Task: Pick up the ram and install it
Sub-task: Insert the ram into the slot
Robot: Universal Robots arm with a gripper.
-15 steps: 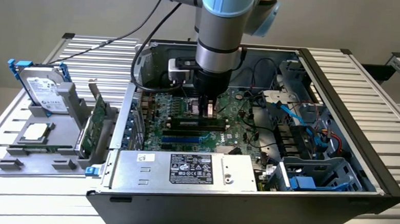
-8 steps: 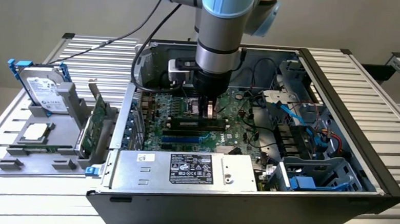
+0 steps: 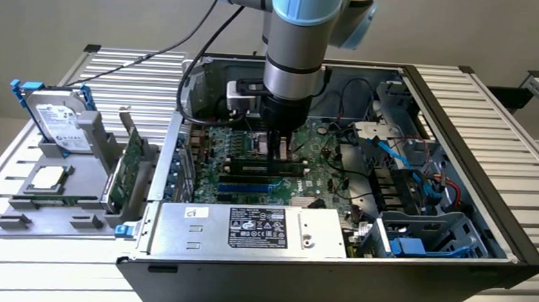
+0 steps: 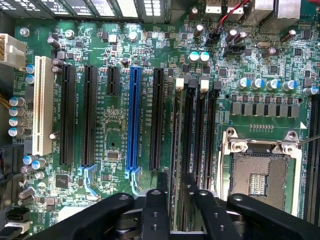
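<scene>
Ram [image 3: 266, 167]: judged light, stiff, fragile; stands in slot [image 4: 180, 115]; best held across long top edge. Gripper [image 4: 175, 182]: released, jaws straddling it.

matt black gripper [image 4: 175, 179], glossy green motherboard [image 4: 113, 131], ribbed metal table [image 3: 498, 101].

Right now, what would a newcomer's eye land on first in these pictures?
The robot arm reaching down into the open computer case, its gripper at the memory slots. Then the bright blue slot near them, and the hard drive standing in a tray at the exterior view's left.
</scene>
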